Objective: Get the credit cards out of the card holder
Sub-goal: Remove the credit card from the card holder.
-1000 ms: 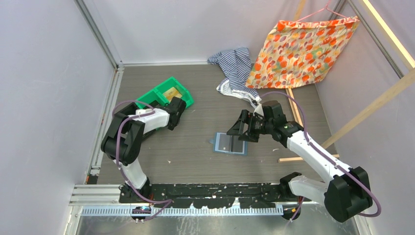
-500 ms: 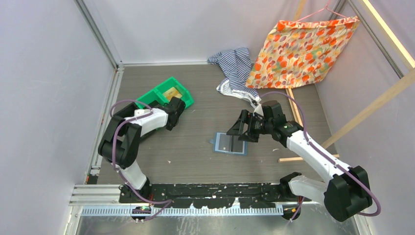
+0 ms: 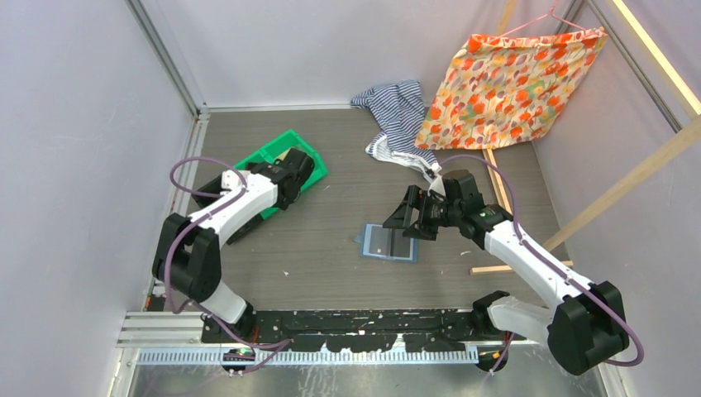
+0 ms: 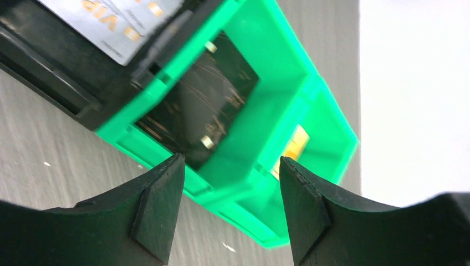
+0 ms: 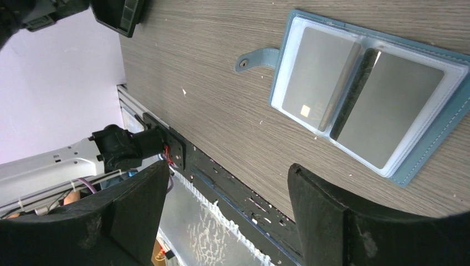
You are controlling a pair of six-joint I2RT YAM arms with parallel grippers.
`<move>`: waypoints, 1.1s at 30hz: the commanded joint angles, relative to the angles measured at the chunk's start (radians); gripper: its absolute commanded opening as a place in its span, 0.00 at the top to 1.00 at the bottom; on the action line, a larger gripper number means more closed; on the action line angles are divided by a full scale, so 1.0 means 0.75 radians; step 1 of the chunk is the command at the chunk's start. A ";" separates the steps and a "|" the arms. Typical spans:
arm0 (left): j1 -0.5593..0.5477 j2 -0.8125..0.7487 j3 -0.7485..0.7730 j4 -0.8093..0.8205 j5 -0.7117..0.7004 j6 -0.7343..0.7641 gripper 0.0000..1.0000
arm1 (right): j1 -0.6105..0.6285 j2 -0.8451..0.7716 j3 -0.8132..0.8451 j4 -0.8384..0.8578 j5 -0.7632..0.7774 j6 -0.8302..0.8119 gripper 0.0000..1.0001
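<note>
I see the slate-blue two-panel soft card holder lying open mid-tabletop, nearer the near edge, with two dark grey flat credit cards in its clear slots. My right claw hovers beside it, jaws wide, empty. My left claw, open and empty, hangs over the green plastic two-compartment bin toward the far-left corner.

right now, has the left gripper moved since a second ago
Yes. In the top view the left gripper has risen higher over the green bin, which stayed put, and now covers more of it. Its jaws have opened too.
</note>
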 commanded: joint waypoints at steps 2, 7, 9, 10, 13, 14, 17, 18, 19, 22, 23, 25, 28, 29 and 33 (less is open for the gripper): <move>-0.106 -0.155 0.146 0.084 -0.113 0.338 0.35 | -0.006 -0.067 0.030 -0.014 0.066 -0.032 0.18; -0.220 -0.247 0.129 0.420 0.144 1.104 0.38 | -0.005 -0.058 0.040 -0.086 0.250 -0.044 0.18; -0.222 -0.280 0.075 0.575 0.453 1.352 0.41 | -0.005 -0.048 0.029 -0.091 0.312 -0.037 0.18; -0.223 -0.297 0.039 0.639 0.602 1.451 0.43 | -0.005 -0.042 0.022 -0.084 0.328 -0.028 0.19; -0.223 -0.310 -0.064 0.797 1.046 1.580 0.44 | -0.005 -0.016 -0.012 -0.029 0.355 0.027 0.21; -0.223 -0.299 -0.098 0.861 1.188 1.615 0.47 | -0.004 -0.002 -0.026 0.001 0.361 0.053 0.22; -0.247 -0.226 -0.140 0.943 1.514 1.640 0.50 | -0.005 0.062 -0.059 0.103 0.356 0.124 0.29; -0.258 -0.191 -0.147 0.969 1.601 1.642 0.50 | -0.005 0.091 -0.064 0.126 0.359 0.142 0.34; -0.267 -0.158 -0.151 1.002 1.686 1.642 0.50 | -0.005 0.114 -0.068 0.149 0.364 0.156 0.40; -0.291 -0.059 -0.139 1.065 1.831 1.619 0.50 | -0.004 0.177 -0.067 0.182 0.418 0.168 0.52; -0.305 -0.034 -0.132 1.073 1.844 1.620 0.50 | -0.006 0.200 -0.061 0.178 0.437 0.167 0.54; -0.323 0.002 -0.113 1.070 1.850 1.635 0.50 | -0.005 0.233 -0.051 0.165 0.459 0.155 0.57; -0.334 0.075 -0.071 1.037 1.857 1.668 0.49 | -0.005 0.271 -0.039 0.143 0.477 0.135 0.64; -0.334 0.103 -0.055 1.018 1.872 1.677 0.49 | -0.005 0.286 -0.031 0.130 0.484 0.125 0.65; -0.362 0.193 -0.029 1.045 1.936 1.674 0.50 | -0.009 0.318 -0.016 0.095 0.523 0.095 0.69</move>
